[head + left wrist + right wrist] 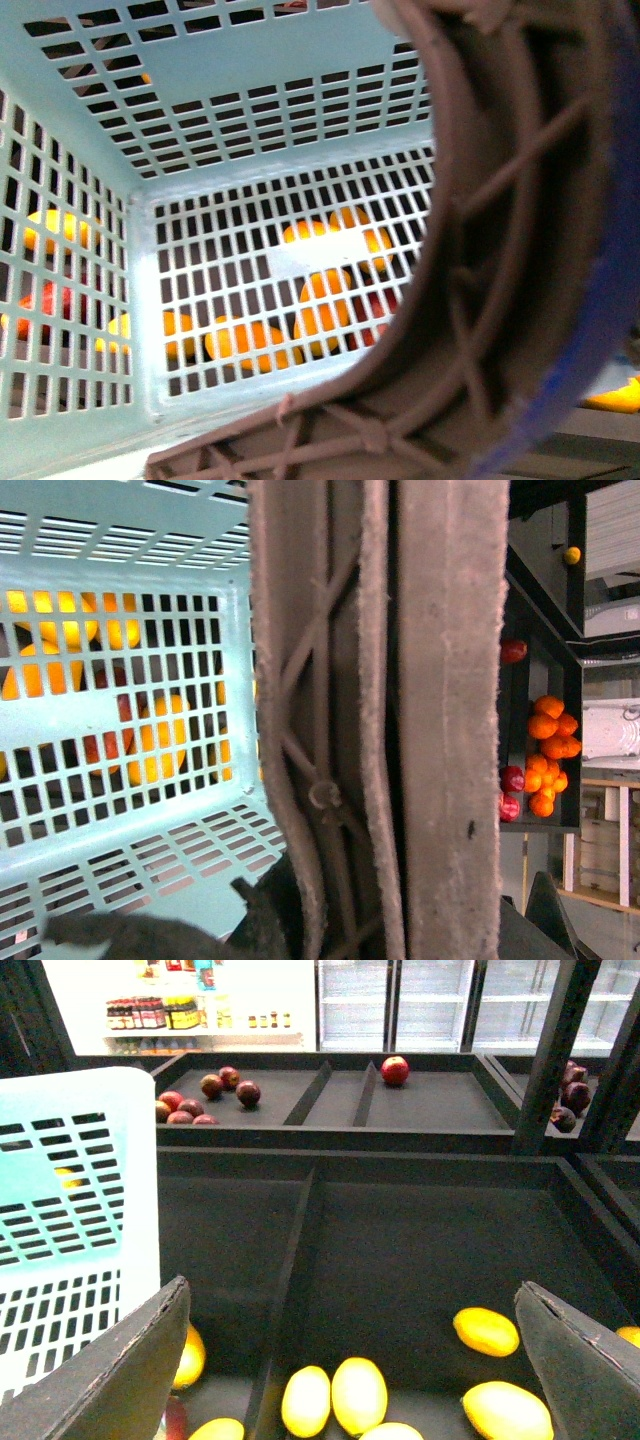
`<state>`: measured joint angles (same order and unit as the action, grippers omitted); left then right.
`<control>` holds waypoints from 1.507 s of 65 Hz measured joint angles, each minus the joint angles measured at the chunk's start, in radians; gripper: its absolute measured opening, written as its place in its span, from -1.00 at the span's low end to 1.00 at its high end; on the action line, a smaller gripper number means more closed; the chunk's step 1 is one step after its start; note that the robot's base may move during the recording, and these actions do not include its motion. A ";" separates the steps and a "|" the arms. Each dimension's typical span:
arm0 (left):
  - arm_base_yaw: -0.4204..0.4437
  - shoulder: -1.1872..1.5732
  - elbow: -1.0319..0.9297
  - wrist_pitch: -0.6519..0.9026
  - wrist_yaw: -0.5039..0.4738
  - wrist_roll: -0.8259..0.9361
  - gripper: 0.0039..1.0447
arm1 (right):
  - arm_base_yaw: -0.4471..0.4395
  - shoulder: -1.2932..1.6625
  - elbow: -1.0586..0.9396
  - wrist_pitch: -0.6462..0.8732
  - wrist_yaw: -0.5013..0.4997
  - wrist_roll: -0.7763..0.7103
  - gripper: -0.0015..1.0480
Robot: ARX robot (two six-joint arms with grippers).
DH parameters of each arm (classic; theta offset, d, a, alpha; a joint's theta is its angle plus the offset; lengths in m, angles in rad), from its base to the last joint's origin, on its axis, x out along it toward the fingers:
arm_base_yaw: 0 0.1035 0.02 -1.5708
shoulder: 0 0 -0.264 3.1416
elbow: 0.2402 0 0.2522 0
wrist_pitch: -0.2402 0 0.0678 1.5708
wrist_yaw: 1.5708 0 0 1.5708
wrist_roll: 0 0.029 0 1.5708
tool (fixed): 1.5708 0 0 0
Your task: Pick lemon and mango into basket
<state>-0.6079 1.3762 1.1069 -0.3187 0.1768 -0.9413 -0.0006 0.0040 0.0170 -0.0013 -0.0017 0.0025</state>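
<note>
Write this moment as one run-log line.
right claw: open, empty, above lemons | basket: close beside claw | brown handle: blocks front view

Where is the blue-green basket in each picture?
Front view: the basket fills the left and middle, very close; its brown handle curves across the right.
Left wrist view: the basket fills the left half; the handle runs down the middle.
Right wrist view: only a corner of the basket shows, at the left edge.
Shared landmark: yellow fruit seen through the slots.

a red apple (395, 1069) sits alone in a back bin (440, 1105); dark red fruits (190, 1108) cluster in another.
</note>
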 joint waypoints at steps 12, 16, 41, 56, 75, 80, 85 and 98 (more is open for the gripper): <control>-0.004 0.000 0.000 0.000 0.006 0.000 -0.73 | 0.000 0.000 0.000 0.000 0.001 0.000 0.83; -0.004 0.000 0.000 0.000 0.004 0.000 -0.73 | 0.014 0.033 0.025 -0.070 0.053 0.038 0.83; -0.001 0.000 0.002 0.000 -0.003 0.005 -0.73 | -0.344 0.752 0.149 0.015 0.033 0.251 0.83; -0.001 0.000 0.002 0.000 -0.003 0.002 -0.73 | -0.441 1.451 0.329 0.389 0.063 0.211 0.83; -0.001 0.000 0.002 0.000 -0.005 0.002 -0.73 | -0.429 1.921 0.623 0.361 0.097 0.341 0.83; -0.001 0.000 0.002 0.000 -0.001 0.002 -0.73 | -0.419 1.983 0.687 0.352 0.109 0.386 0.83; -0.001 0.000 0.002 0.000 -0.001 0.002 -0.73 | -0.409 2.035 0.745 0.353 0.114 0.428 0.83; -0.001 0.000 0.002 0.000 -0.002 0.002 -0.73 | -0.381 2.181 0.912 0.302 0.130 0.537 0.83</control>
<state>-0.6086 1.3766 1.1088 -0.3187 0.1749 -0.9394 -0.3813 2.1849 0.9291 0.3004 0.1280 0.5396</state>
